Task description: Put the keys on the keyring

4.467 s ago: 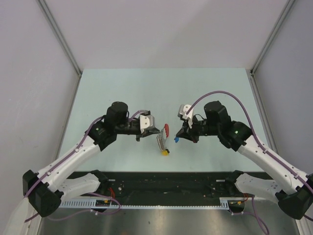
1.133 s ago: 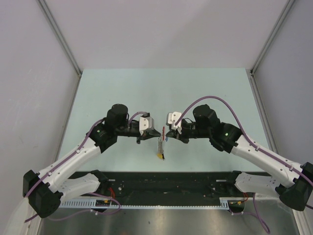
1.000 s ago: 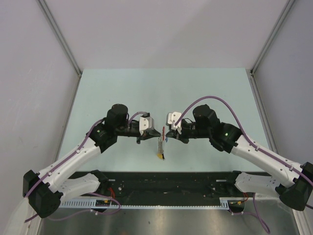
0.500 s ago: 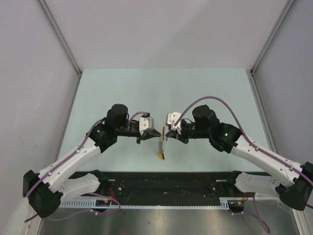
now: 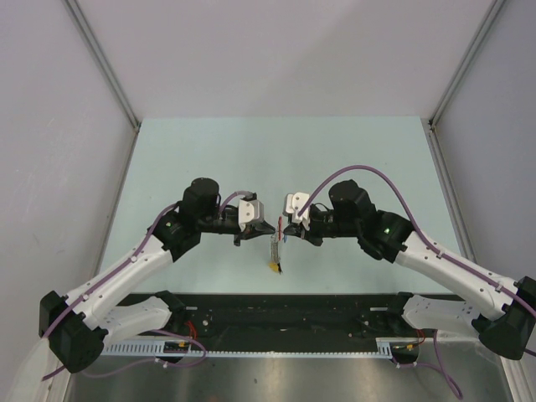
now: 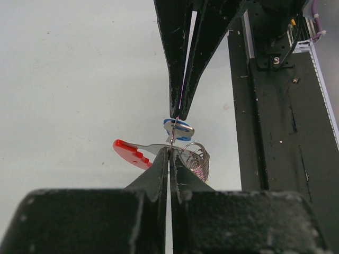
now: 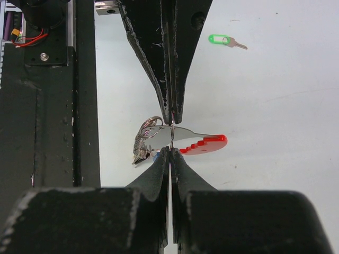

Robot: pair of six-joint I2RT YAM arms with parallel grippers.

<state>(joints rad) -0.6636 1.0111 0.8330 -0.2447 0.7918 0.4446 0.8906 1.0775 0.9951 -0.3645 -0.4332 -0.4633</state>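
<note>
Both grippers meet tip to tip above the table's near middle. My left gripper (image 5: 268, 229) (image 6: 170, 151) is shut on the keyring (image 6: 196, 157), pinching it where its coiled wire rings meet its curved red piece (image 6: 130, 153). My right gripper (image 5: 286, 231) (image 7: 170, 152) is shut on the blue-capped key (image 6: 181, 130), pressed against the keyring (image 7: 144, 138) at the left fingertips. A yellow-capped key (image 5: 273, 266) dangles below. The green-capped key (image 7: 225, 40) lies loose on the table beyond the left fingers; it does not show in the top view.
The pale green table (image 5: 276, 159) is bounded by grey walls on the left, right and back. A black base rail (image 5: 285, 314) with cables runs along the near edge under both arms.
Since 4.5 s ago the right gripper has moved left with the blue key up to the keyring held by the left gripper. Over the last second nothing visibly moved.
</note>
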